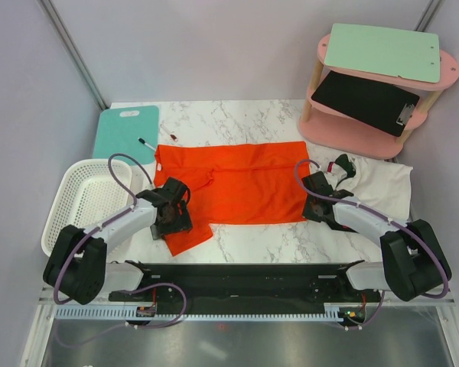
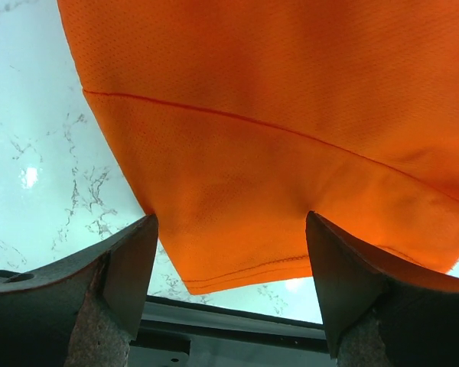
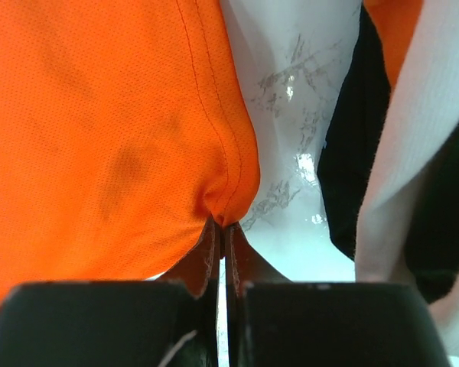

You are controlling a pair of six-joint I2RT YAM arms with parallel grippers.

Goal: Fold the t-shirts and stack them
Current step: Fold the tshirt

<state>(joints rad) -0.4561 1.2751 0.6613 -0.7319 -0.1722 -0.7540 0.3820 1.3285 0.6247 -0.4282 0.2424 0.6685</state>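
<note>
The orange-red t-shirt (image 1: 237, 183) lay spread flat across the middle of the marble bench (image 1: 252, 238), its near-left part, probably a sleeve, trailing toward the arms. The right fingers (image 3: 206, 260) were closed on a thin pinch of its right-hand hem, while the left fingers (image 2: 122, 275) stood wide open astride that trailing flap, gripping nothing. The likeliest trouble was the right pinch: it caught only the very edge of the doubled hem, so a firm pull could probably slip it free. Lifting on the right alone, with the left side unheld, would likely drag the shirt askew, since the glossy, grey-veined stone offers little grip. If the left fingers closed where they stood, they might take just one layer of the flap and bunch it. The white cloth (image 1: 382, 183) and a black item (image 1: 343, 164) lay just beside the right fingers and could snag on a sweep. The shirt itself looked like a fine mesh knit, soft and limp, with a raised seam, a twin-stitched hem and a few darker smudges near the pinch
</note>
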